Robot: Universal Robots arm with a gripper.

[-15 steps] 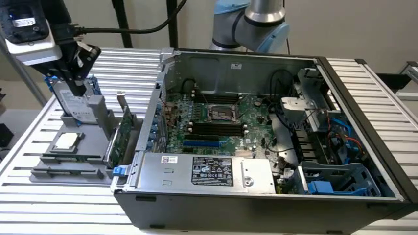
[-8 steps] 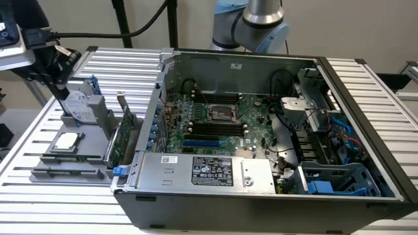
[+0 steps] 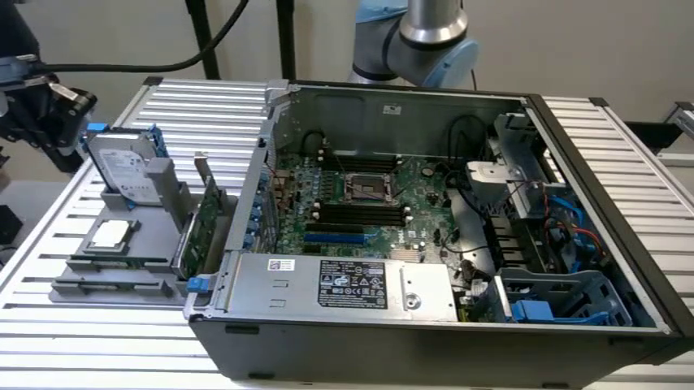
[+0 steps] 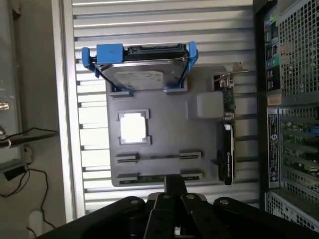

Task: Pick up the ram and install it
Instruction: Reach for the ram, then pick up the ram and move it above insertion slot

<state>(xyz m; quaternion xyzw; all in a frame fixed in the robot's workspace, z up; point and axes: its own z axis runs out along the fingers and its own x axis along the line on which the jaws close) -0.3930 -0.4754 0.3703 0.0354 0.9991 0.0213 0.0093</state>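
While the ram [image 4: 149, 178] lies on its thin edge in the end slot of the gray holder [image 4: 169, 142], you see only a thin green strip of it between two small clips. Your tool [image 4: 174, 183] is up above that end of the holder, and in the wrist view its dark tip crosses in front of the ram. The tips of the tool are pressed together and nothing is held between them. One slot over sits another pair of clips, and past that a square silver chip [image 4: 133, 127] lies flat in its own little pocket. At the far end of the holder a hard drive [image 4: 142, 74] stands up in a blue frame [image 4: 108, 52]. A wider green card [image 4: 227, 129] stands on edge along the side of the holder nearest the computer case [image 3: 434, 341]. The holder rests on a ribbed metal surface [image 4: 149, 25], at the exterior view's left of the case. The case lies open, with its board [image 3: 358, 191] showing, and the arm [image 3: 428, 32] rises behind it.
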